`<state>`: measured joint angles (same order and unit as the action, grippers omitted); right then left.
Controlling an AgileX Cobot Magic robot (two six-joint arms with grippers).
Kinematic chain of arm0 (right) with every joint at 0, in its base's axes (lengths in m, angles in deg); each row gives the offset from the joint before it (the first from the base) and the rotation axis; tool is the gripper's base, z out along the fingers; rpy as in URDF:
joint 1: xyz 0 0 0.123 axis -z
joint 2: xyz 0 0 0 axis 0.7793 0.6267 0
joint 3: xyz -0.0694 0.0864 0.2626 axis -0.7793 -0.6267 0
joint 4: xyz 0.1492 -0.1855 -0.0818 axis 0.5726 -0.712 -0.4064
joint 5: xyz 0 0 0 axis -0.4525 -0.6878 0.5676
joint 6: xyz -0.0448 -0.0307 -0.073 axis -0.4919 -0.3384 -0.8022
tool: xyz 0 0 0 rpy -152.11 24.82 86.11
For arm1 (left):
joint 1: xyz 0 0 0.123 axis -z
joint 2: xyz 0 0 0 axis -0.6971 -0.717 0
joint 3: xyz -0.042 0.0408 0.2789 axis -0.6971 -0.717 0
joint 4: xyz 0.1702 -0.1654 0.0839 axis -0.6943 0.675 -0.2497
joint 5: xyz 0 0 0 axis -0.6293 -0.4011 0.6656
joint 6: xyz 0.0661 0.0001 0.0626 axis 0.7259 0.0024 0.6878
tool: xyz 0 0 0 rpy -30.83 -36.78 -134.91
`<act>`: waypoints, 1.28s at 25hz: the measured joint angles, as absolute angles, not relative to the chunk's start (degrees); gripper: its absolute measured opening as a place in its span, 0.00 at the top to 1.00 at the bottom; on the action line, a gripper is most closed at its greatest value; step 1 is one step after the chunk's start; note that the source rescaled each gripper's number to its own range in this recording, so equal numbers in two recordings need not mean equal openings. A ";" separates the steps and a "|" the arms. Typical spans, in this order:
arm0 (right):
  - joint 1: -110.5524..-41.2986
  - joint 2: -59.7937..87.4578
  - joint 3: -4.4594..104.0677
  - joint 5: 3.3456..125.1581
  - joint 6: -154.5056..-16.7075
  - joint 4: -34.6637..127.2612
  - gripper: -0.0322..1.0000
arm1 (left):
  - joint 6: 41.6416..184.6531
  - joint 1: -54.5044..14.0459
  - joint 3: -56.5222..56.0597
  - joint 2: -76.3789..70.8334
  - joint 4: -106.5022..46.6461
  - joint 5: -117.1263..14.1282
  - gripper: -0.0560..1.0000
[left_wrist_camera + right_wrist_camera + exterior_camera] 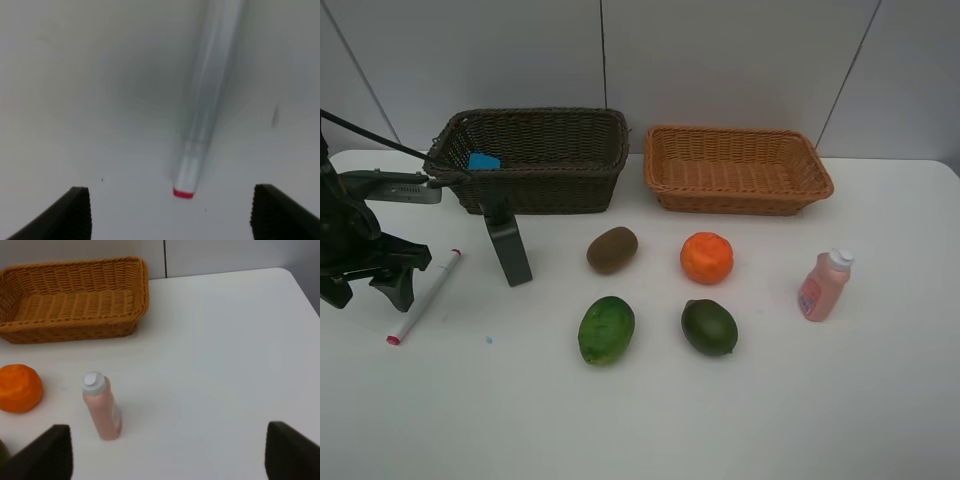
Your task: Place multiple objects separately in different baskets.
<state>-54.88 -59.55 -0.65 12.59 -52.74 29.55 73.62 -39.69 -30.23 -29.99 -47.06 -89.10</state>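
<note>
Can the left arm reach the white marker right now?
Likely yes. The left end effector is open and close to the marker, whose red tip shows between its fingers; nothing lies across it.

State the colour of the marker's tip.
Red, on a white marker; clearest in the left wrist view.

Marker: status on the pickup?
Left hand open, lined up on marker red end, no grip. Right hand open, near pink bottle. Black block upright beside marker.

white marker [423,297] flat (red end frontward) | pink bottle [823,286] upright | kiwi [612,249] beside orange [706,257]
</note>
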 joint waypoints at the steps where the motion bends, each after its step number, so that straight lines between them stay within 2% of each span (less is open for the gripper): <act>1: -54.88 -59.55 -0.65 12.59 -52.74 29.55 0.05 | 73.62 -39.69 -29.68 -31.33 -47.06 -88.17 0.15; 13: -54.88 -59.55 -0.65 12.59 -52.74 29.55 0.05 | 73.63 -39.69 -27.30 -38.85 -46.91 -79.73 0.15; 24: -54.88 -59.55 -0.65 12.59 -52.74 29.55 0.05 | 73.63 -39.69 -27.22 -40.23 -46.88 -78.18 0.15; 27: -54.88 -59.55 -0.65 12.59 -52.74 29.55 0.05 | 73.58 -39.69 -27.22 -40.23 -46.84 -78.05 0.21; 29: -54.88 -59.55 -0.65 12.59 -52.74 29.55 0.05 | 73.53 -39.69 -27.22 -40.23 -46.84 -78.05 0.28; 31: -54.88 -59.55 -0.65 12.59 -52.74 29.55 0.05 | 73.53 -39.69 -27.22 -40.23 -46.84 -78.05 0.42; 32: -54.88 -59.55 -0.65 12.59 -52.74 29.55 0.05 | 73.53 -39.69 -27.22 -40.23 -46.84 -78.11 0.53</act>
<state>-54.88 -59.55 -0.65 12.59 -52.74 29.55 73.53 -39.69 -27.22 -40.23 -46.84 -78.11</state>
